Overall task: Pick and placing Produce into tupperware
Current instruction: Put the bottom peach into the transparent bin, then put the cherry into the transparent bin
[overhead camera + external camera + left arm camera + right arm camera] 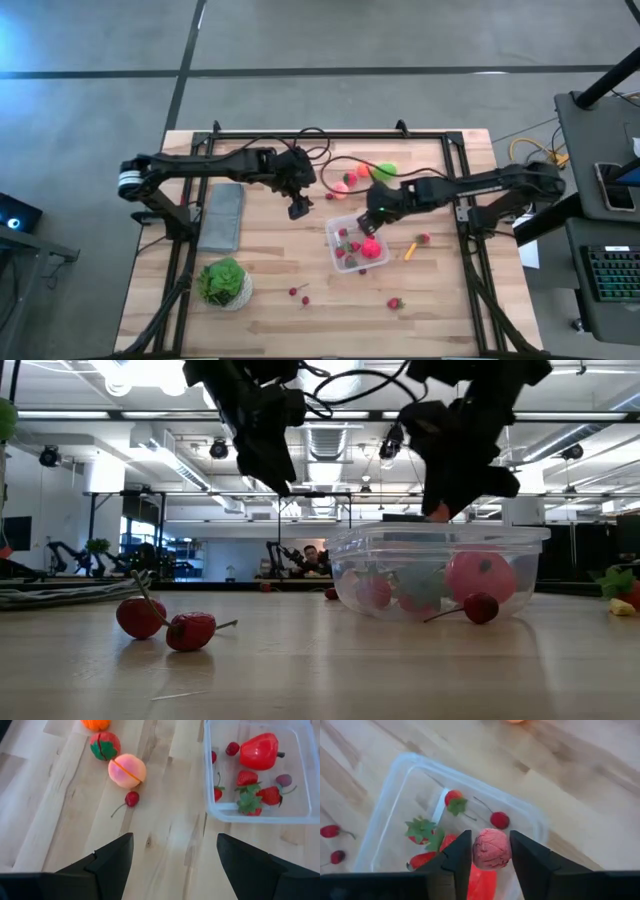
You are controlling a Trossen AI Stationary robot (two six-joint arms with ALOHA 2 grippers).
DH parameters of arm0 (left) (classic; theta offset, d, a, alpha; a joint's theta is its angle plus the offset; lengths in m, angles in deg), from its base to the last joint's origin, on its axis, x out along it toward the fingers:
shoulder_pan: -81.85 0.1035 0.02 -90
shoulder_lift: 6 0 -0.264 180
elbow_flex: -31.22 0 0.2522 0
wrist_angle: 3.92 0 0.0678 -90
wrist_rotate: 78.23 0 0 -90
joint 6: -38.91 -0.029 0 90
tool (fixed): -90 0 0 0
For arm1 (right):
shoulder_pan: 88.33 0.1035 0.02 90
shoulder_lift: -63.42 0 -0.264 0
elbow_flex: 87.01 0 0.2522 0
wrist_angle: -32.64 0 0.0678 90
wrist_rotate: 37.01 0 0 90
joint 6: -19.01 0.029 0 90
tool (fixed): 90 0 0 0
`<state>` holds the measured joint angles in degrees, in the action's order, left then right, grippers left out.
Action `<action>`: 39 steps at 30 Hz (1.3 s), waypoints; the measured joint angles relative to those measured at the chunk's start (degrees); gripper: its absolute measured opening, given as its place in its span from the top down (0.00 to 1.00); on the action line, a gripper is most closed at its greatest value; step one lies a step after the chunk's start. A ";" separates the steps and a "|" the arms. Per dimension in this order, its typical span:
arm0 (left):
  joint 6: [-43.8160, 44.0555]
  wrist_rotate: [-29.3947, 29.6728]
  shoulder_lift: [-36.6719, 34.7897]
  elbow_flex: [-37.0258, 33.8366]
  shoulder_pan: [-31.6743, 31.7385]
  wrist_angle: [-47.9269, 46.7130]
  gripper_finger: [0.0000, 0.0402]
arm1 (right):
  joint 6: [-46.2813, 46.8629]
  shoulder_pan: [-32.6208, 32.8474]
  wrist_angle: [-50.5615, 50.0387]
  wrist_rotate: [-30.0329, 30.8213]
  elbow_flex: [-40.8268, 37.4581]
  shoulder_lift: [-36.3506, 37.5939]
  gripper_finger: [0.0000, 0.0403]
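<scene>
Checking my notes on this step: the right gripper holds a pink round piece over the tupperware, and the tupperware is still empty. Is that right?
Not quite. The right gripper does hold a pink round piece over the tupperware, but the tupperware is not empty: the right wrist view shows strawberries and a cherry already lying in it.

This is a robotics lab or test hall. The wooden table sits in a black metal frame on a bare grey concrete floor. A desk with a keyboard stands to the right. Beyond the table stretches a long open room with ceiling lights, exposed ducts and more robot arms on far benches, where a person sits.
</scene>
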<state>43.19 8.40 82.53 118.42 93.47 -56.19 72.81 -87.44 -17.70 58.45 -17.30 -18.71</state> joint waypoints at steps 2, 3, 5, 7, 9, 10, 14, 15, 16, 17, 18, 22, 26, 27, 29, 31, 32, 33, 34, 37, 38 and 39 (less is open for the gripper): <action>0.07 -0.02 -0.78 -0.85 0.00 -0.28 0.32 | -0.35 0.00 -0.15 -1.50 1.80 -2.99 0.65; 0.19 0.00 -1.35 -1.42 0.00 0.01 0.32 | -0.44 0.00 -0.12 -2.36 2.90 -4.38 0.63; 1.38 0.03 -2.51 -2.99 0.02 0.11 0.32 | -0.50 0.19 -1.24 -2.85 5.04 -7.29 0.57; 2.41 0.11 -3.18 -4.07 0.02 1.02 0.32 | -0.65 0.38 -2.73 -2.83 7.59 -9.83 0.52; 3.16 0.26 -3.54 -5.34 0.02 1.55 0.32 | -0.68 0.57 -6.23 -2.62 10.46 -12.17 0.48; 3.54 0.27 -3.72 -5.86 0.02 2.34 0.32 | -0.06 0.61 -8.66 -2.21 11.84 -12.98 0.46; 4.39 0.15 -4.65 -7.38 0.02 4.52 0.32 | 3.81 0.61 -21.76 -0.78 15.77 -14.64 0.42; 4.39 0.04 -4.74 -7.38 0.02 4.63 0.32 | 4.86 0.61 -25.20 -0.70 16.08 -14.56 0.42; 4.35 0.04 -4.85 -7.38 0.02 4.82 0.32 | 6.07 0.61 -28.22 -0.68 16.05 -14.14 0.41; 4.19 0.04 -4.94 -7.38 0.02 4.84 0.32 | 7.25 0.61 -30.39 -0.71 15.68 -13.47 0.41; 4.10 0.04 -5.00 -7.38 0.02 4.93 0.32 | 8.52 0.61 -32.50 -0.88 14.95 -12.59 0.41; 3.93 0.07 -5.05 -7.38 0.02 5.10 0.32 | 13.30 0.61 -35.17 -3.55 9.25 -6.84 0.41; 3.99 0.07 -5.05 -7.38 0.02 5.12 0.32 | 19.04 1.45 -33.30 -5.88 1.76 -0.01 0.41; 4.10 0.06 -5.05 -7.38 0.02 5.09 0.32 | 20.71 1.89 -33.18 -6.05 0.25 1.73 0.41; 4.27 -0.33 -5.05 -7.38 0.02 5.11 0.32 | 23.71 2.82 -33.01 -6.04 -2.05 4.87 0.41; 3.56 -0.48 -5.05 -7.38 0.02 5.04 0.32 | 26.13 3.87 -33.00 -5.55 -3.57 7.83 0.41; 2.42 -0.48 -5.05 -7.38 0.02 5.06 0.32 | 27.17 4.41 -32.89 -5.12 -4.11 9.12 0.41; 0.89 -0.45 -5.05 -7.38 0.02 5.05 0.32 | 28.14 4.83 -32.85 -4.64 -4.46 10.25 0.41; -0.62 -0.14 -5.09 -7.38 0.02 5.03 0.32 | 28.82 5.25 -32.71 -3.80 -4.85 11.38 0.41; -1.90 4.84 -5.09 -7.38 0.45 5.03 0.32 | 29.15 5.87 -31.72 -2.22 -5.52 13.97 0.40; -1.06 6.69 -5.09 -7.36 1.03 5.02 0.32 | 29.16 5.88 -31.69 -1.95 -5.60 14.60 0.40; 1.17 8.55 -5.09 -7.20 1.94 4.76 0.32 | 29.16 5.88 -31.76 -1.42 -5.62 15.05 0.40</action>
<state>44.35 16.95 77.43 111.22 95.41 -51.43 101.97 -81.57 -49.46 57.03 -22.92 -3.66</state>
